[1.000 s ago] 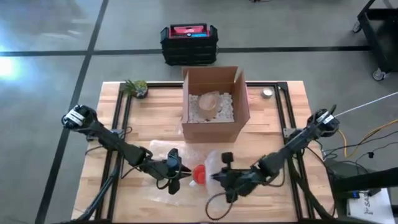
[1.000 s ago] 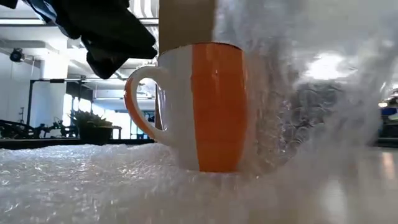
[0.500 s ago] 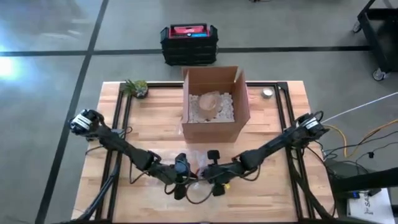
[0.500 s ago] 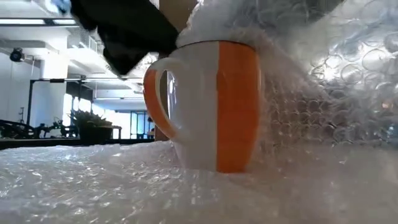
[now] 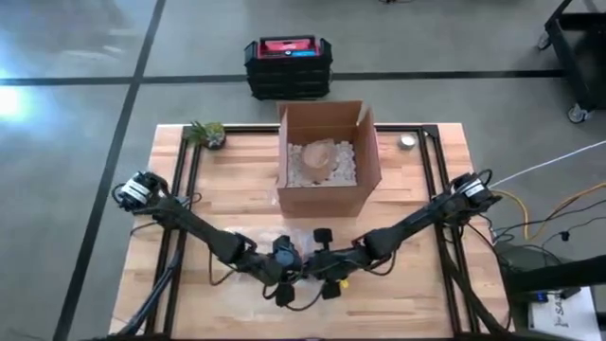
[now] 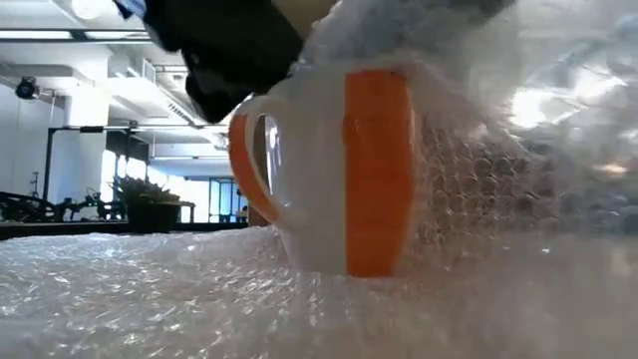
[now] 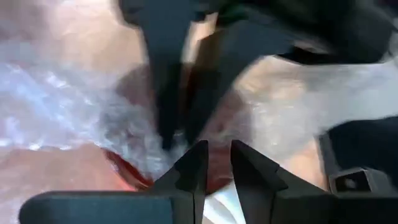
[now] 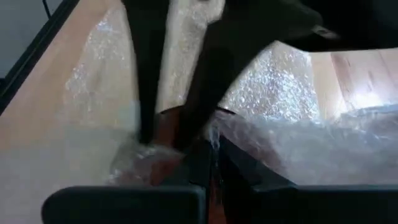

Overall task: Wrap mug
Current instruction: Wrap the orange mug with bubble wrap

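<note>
I've got both arms meeting at the near middle of the worktop [image 5: 227, 204], right over the mug. The mug [image 6: 339, 170] stands upright on the bubble wrap [image 6: 150, 299]; it's orange and white, handle pointing to the low view's left. A flap of the wrap is draped over the mug's top and down its side away from the handle; the handle side is bare.

My left gripper [image 5: 289, 275] sits just beside the mug from the left. In the left wrist view its jaws are nearly closed, with only a thin slit between them, and I can't tell if any wrap is pinched in there. The orange rim shows just past the fingertips [image 7: 193, 165], under the wrap.

My right gripper [image 5: 317, 268] comes in from the right, almost touching the left one. In the right wrist view its jaws are closed together on the edge of the wrap flap; the film bunches right at the fingertips [image 8: 202, 152].

In the high view the two grippers hide the mug almost entirely; only some clear wrap shows around them.

Farther back on the worktop is an open cardboard box [image 5: 327, 156] with packing peanuts and a wrapped bundle inside. A small potted plant [image 5: 208, 133] stands at the far left corner, and a small round item [image 5: 407, 141] at the far right. A black and red case [image 5: 287, 64] sits on the floor beyond the worktop.
</note>
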`<state>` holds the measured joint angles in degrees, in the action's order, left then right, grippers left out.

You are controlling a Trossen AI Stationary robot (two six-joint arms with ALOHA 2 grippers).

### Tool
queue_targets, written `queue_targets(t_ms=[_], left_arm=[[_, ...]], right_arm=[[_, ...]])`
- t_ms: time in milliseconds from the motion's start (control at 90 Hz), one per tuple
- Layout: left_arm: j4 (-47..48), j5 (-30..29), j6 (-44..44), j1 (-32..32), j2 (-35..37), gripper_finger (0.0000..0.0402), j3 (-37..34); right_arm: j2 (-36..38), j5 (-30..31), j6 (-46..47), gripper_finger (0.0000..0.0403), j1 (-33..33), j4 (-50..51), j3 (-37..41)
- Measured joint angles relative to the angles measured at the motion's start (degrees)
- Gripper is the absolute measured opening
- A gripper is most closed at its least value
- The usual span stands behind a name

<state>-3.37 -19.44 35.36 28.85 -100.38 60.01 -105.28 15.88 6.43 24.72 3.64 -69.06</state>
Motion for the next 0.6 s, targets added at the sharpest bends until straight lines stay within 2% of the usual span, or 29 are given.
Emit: queue_targets(t_ms=[178, 278, 389, 478, 600], left_arm=[[-0.9, 0.0, -0.7, -0.2, 0.1, 0.0058, 0.2], [-1.2, 0.0, -1.5, -0.2, 0.2, 0.0058, 0.1], [-1.3, 0.0, -1.5, -0.2, 0.2, 0.0058, 0.1], [-1.3, 0.0, -1.6, -0.2, 0.2, 0.0058, 0.1], [-1.4, 0.0, -1.6, -0.2, 0.2, 0.0058, 0.1]], right_arm=[[2.3, -1.8, 6.0, 0.0005, 0.0, 3.3, 0.0], [3.8, -3.1, 9.3, 0.0020, 0.1, 4.7, 0.0], [4.9, -5.8, 10.0, 0.0058, 0.1, 5.3, 0.0], [6.4, -7.4, 7.2, 0.0095, 0.1, 7.1, -0.1], [10.9, -5.4, 4.3, 0.0136, 0.1, 12.8, -1.3]])
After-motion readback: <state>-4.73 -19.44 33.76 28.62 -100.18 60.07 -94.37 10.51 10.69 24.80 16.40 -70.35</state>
